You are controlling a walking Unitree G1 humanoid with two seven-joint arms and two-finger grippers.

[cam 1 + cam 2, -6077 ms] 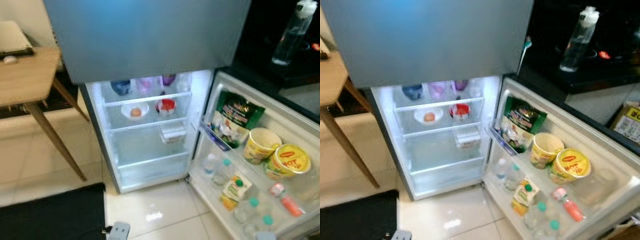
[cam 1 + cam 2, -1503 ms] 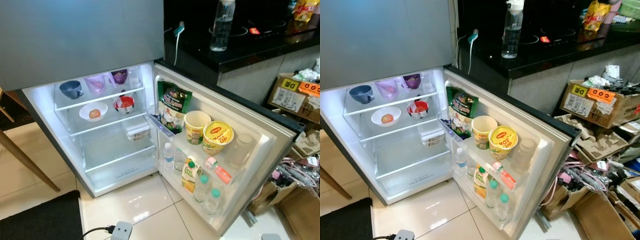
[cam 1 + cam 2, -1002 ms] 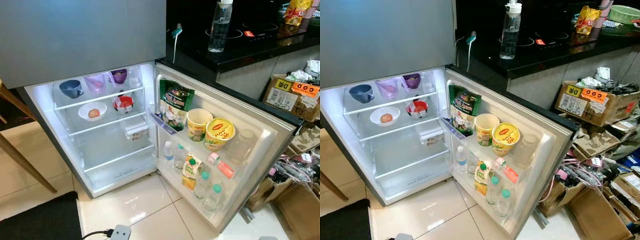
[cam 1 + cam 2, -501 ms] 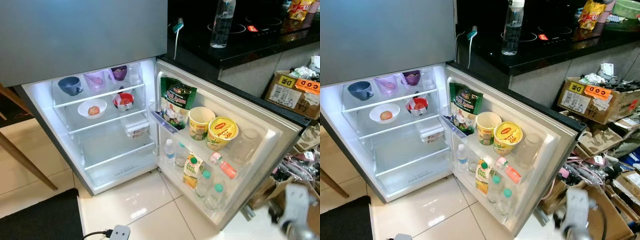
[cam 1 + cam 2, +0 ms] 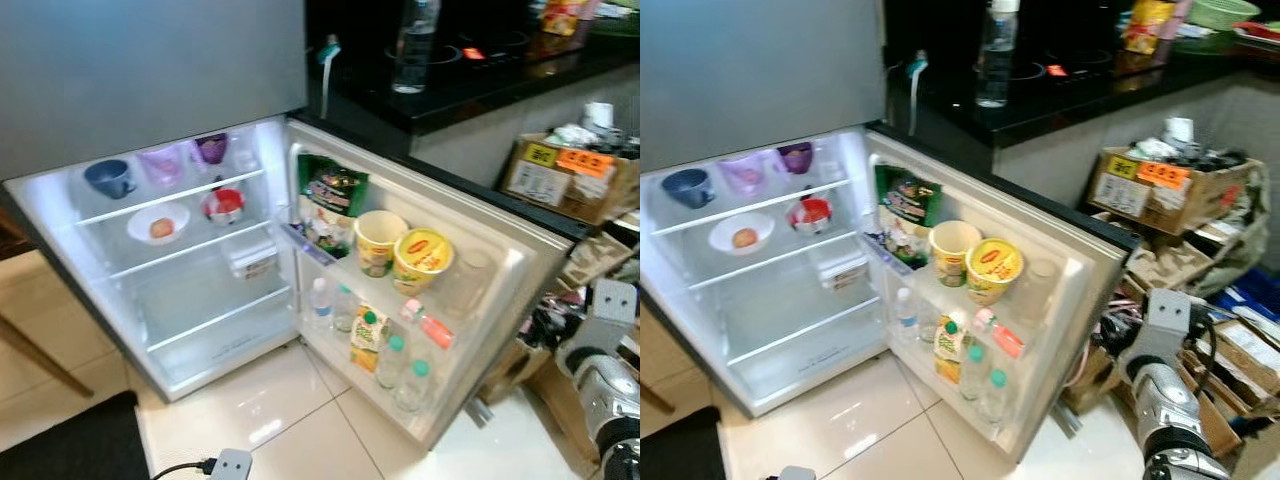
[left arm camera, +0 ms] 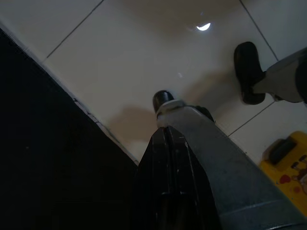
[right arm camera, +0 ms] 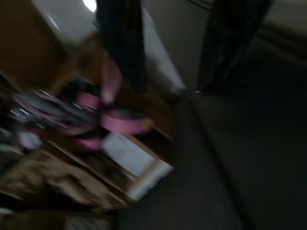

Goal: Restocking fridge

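Note:
The fridge (image 5: 60, 250) stands open and lit, its door (image 5: 1080, 265) swung out to the right. Its shelves hold a blue cup (image 5: 108, 177), purple cups, a white bowl (image 5: 157, 222) and a red bowl (image 5: 224, 204). In the door racks are a green snack bag (image 5: 904, 213), two noodle cups (image 5: 990, 268), a juice carton (image 5: 948, 345) and several small bottles. My right arm (image 5: 1165, 400) is raised at the lower right, beside the door's edge. The right gripper (image 7: 172, 88) is blurred, its fingers apart and open. My left gripper (image 6: 168, 136) hangs shut over the floor tiles.
A clear water bottle (image 5: 995, 55) stands on the black counter (image 5: 1060, 105) behind the door. Cardboard boxes (image 5: 1160, 175) and pink clutter crowd the floor right of the door. A black mat (image 5: 70, 445), a power plug (image 5: 230, 465) and a wooden table leg (image 5: 40, 355) lie left.
The view has swung a little to the right. My right arm has come up higher into view at the lower right, next to the open door.

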